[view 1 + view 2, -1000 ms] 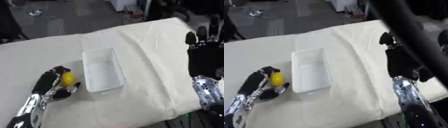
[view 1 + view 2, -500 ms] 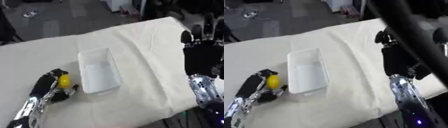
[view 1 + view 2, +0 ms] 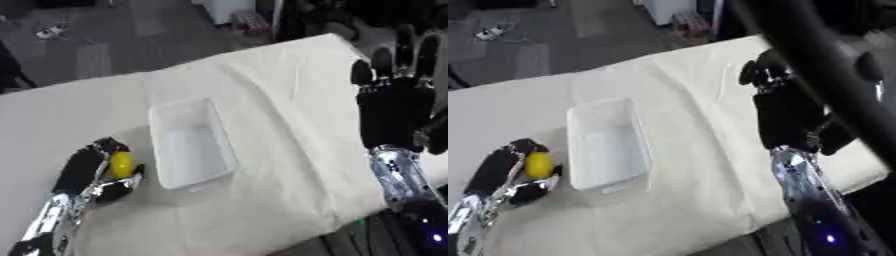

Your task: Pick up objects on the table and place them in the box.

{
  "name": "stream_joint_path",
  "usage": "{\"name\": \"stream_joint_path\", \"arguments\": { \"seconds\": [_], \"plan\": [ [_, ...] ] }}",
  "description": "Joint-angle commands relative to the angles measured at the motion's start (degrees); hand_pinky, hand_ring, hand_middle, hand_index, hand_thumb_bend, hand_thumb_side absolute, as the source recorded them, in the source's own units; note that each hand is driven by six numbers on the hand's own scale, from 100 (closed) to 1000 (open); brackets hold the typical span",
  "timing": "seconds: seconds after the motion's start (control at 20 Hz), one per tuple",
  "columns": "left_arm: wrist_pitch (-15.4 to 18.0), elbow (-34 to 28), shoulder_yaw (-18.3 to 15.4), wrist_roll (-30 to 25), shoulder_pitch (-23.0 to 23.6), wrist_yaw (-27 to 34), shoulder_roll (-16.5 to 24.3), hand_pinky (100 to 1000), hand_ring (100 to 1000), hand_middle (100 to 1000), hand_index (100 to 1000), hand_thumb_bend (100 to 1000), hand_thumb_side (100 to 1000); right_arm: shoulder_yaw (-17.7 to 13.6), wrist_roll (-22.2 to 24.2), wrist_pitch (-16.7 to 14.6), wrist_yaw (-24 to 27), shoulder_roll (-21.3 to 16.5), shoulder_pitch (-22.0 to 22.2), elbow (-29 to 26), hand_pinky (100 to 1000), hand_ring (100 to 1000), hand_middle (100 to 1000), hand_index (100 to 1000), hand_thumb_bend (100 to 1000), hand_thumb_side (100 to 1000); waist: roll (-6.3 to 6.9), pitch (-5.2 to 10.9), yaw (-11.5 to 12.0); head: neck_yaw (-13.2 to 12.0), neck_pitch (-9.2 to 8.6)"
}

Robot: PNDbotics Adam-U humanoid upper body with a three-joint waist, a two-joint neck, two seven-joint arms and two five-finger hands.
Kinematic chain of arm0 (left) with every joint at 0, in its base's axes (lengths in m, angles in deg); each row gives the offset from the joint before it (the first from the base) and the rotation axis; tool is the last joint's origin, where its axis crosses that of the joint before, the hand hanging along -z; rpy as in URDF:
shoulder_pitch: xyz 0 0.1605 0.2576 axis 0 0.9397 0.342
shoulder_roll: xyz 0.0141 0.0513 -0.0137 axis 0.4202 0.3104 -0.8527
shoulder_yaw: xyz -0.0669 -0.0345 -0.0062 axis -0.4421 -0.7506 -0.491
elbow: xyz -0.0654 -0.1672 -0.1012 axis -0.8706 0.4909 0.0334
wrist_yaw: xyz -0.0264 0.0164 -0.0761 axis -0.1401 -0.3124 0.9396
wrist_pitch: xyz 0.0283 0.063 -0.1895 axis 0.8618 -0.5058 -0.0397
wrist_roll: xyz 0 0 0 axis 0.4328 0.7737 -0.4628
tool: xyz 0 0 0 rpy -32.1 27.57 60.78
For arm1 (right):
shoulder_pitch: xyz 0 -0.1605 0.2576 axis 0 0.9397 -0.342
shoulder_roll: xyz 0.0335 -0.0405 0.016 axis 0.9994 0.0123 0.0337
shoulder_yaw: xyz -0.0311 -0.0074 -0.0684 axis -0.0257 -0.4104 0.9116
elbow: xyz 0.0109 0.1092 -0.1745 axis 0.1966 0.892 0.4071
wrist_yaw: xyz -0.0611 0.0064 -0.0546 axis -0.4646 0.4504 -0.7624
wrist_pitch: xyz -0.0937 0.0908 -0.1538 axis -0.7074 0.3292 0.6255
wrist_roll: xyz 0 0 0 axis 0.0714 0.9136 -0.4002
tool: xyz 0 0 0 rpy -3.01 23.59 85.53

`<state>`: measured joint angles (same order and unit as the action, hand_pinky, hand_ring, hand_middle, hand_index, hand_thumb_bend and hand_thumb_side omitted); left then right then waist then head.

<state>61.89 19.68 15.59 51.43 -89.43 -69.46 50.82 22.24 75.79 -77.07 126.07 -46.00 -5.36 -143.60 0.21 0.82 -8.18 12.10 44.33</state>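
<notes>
Your bench (image 3: 289, 95) wears a matt cream cloth, faintly creased. The box (image 3: 191, 142) before you is translucent white plastic, smooth. Your left hand (image 3: 87, 170) is matt black, silver metal below; the ball (image 3: 121, 164) looks smooth yellow.

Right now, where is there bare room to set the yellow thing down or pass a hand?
The box is empty inside. Bare cloth lies between it and the open right hand, and beyond its far end. It is crowded only left of the box, where the left hand holds the yellow thing.
</notes>
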Motion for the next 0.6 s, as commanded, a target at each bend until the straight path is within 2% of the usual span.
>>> {"name": "stream_joint_path", "arguments": {
  "seconds": [0.05, 0.4, 0.5, 0.6],
  "plan": [
    [-1.67, -0.84, -0.76, 3.02, -1.28, 1.0, 0.12, 100, 100, 100, 195, 100, 100, -0.44, 9.06, -8.87, -0.42, -0.85, -0.46, -0.78, 536, 611, 745, 745, 201, 1000, -0.13, 0.58, 0.04, 0.56, -0.22],
    [-1.09, -1.01, -0.17, 6.0, -1.24, 2.03, 0.06, 100, 100, 100, 171, 130, 100, -0.46, 9.31, -9.47, -0.82, -0.84, -0.45, -0.78, 526, 599, 708, 730, 189, 1000, -0.17, 0.56, 0.12, 0.47, -0.22],
    [-0.24, -1.06, -0.11, 6.24, -1.2, 2.95, -0.11, 100, 100, 100, 145, 174, 100, -0.45, 9.42, -9.61, -0.9, -0.84, -0.46, -0.78, 523, 593, 685, 724, 187, 1000, -0.18, 0.56, 0.15, 0.42, -0.22],
    [1.2, -1.13, 0.07, 6.12, -1.21, 4.94, -0.26, 100, 100, 100, 130, 327, 100, -0.45, 9.51, -9.7, -0.92, -0.84, -0.47, -0.78, 521, 588, 662, 720, 188, 1000, -0.18, 0.56, 0.15, 0.41, -0.22]
  ]
}}
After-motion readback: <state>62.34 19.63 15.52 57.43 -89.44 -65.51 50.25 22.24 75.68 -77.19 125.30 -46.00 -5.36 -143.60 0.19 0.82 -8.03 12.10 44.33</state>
